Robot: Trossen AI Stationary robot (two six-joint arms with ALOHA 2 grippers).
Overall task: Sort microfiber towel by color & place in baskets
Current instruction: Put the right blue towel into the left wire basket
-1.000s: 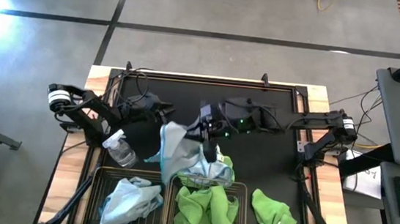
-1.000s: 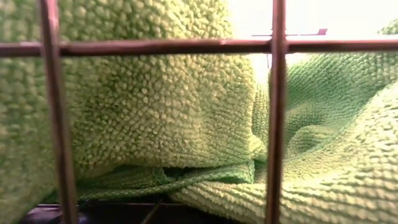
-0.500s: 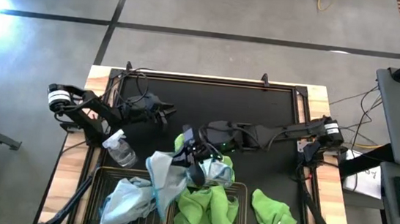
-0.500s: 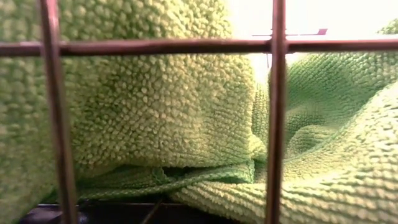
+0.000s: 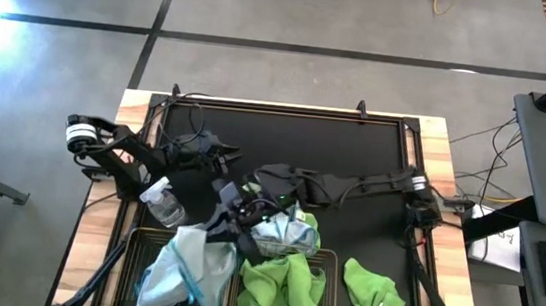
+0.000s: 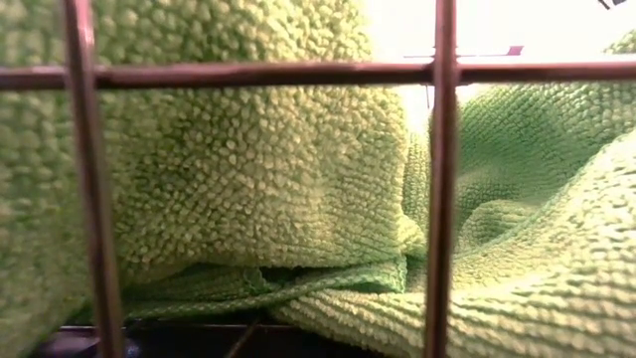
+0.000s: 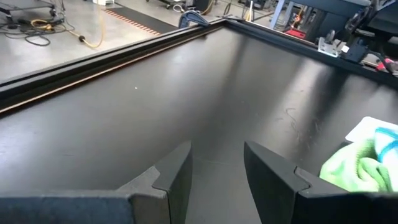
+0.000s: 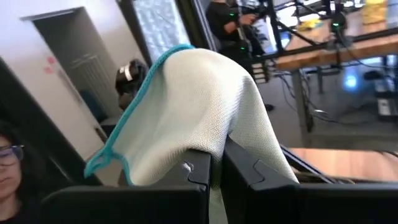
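The right gripper (image 5: 229,221) is clamped on a pale blue towel (image 5: 204,267) draped over the left basket (image 5: 132,260) at 7 o'clock. Green towels (image 5: 283,283) fill the right basket (image 5: 324,276); another green towel (image 5: 372,298) lies at 5 o'clock. The left gripper (image 7: 216,163), fingers apart, waits over the bare black mat (image 5: 284,139). A spray bottle (image 5: 163,204) stands just beside the left basket's far edge.

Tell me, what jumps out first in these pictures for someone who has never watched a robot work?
Probably the pale blue towel dangling from the right pincer, which is shut on it above the left basket, where another blue cloth already lies. Beside it, the right basket is stuffed with lime green towels, and one more green towel lies on the black mat to its right.
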